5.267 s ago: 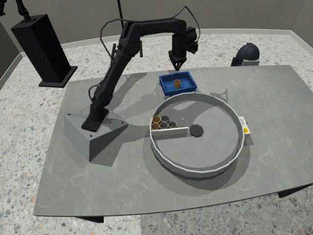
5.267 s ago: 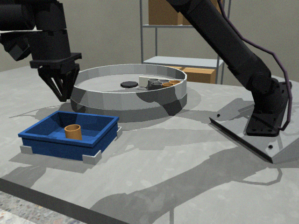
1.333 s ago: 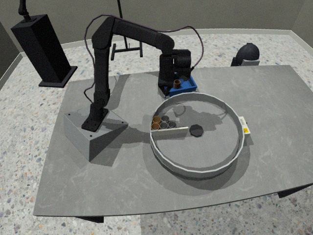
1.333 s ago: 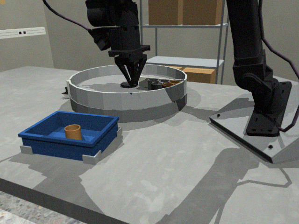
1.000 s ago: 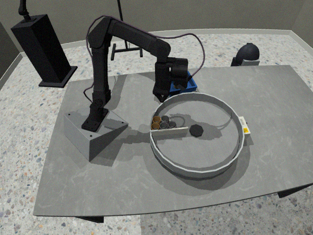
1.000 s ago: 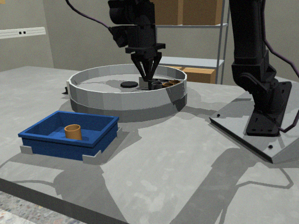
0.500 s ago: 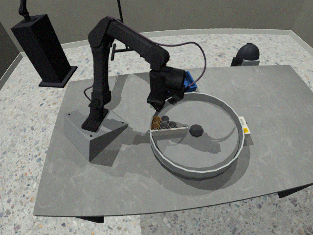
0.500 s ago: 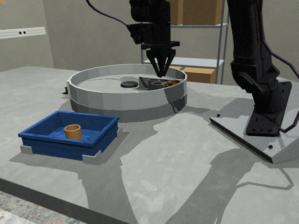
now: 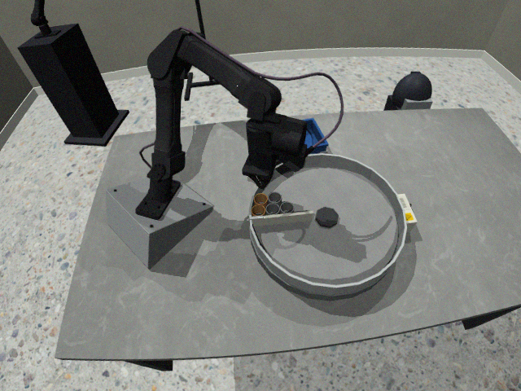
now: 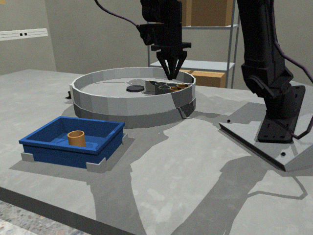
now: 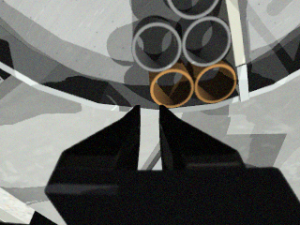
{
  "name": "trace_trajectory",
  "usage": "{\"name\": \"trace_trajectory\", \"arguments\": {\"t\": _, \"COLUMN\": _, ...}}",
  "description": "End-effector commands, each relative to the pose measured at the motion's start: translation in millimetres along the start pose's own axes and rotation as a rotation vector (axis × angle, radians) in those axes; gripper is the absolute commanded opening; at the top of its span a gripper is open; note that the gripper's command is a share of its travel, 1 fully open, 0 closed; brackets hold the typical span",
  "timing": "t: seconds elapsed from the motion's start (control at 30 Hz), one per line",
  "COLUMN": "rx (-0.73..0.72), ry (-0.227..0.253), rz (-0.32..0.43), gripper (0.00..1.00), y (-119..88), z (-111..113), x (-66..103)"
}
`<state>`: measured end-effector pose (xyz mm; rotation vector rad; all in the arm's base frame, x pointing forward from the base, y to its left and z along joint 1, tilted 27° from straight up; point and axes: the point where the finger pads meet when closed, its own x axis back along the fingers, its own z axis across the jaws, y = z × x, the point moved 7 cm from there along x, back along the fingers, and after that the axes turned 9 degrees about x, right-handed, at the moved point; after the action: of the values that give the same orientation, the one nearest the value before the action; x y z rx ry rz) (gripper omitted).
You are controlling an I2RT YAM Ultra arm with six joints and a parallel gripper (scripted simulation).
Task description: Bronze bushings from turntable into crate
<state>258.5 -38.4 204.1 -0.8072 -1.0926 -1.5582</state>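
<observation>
The surface (image 9: 189, 311) (image 10: 191, 156) looks like smooth, matt stone with faint marbling. The crate (image 9: 318, 146) (image 10: 57, 155) resembles smooth blue plastic, while the bronze bushing (image 10: 77, 139) inside it has a metallic colour, softly matt.

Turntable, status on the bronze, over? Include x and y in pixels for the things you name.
Gripper (image 9: 261, 185) (image 10: 170, 78) (image 11: 149, 112) slightly open, empty, near turntable rim (image 9: 328, 286) (image 10: 100, 105) (image 11: 61, 94). Two bronze bushings (image 9: 260, 203) (image 10: 175, 90) (image 11: 215, 84) aboard, one in crate (image 9: 318, 146) (image 10: 63, 157). Steel bushings (image 9: 275, 200) (image 11: 157, 63) crowd them.
</observation>
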Motion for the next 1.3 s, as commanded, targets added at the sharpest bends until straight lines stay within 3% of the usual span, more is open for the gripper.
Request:
{"name": "trace_trajectory", "arguments": {"t": 0.0, "rx": -0.011, "ry": 0.001, "rz": -0.011, "gripper": 0.15, "y": -0.7, "z": -4.1, "x": 1.2}}
{"name": "trace_trajectory", "arguments": {"t": 1.27, "rx": -0.016, "ry": 0.008, "rz": 0.006, "gripper": 0.15, "y": -2.1, "z": -9.5, "x": -3.7}}
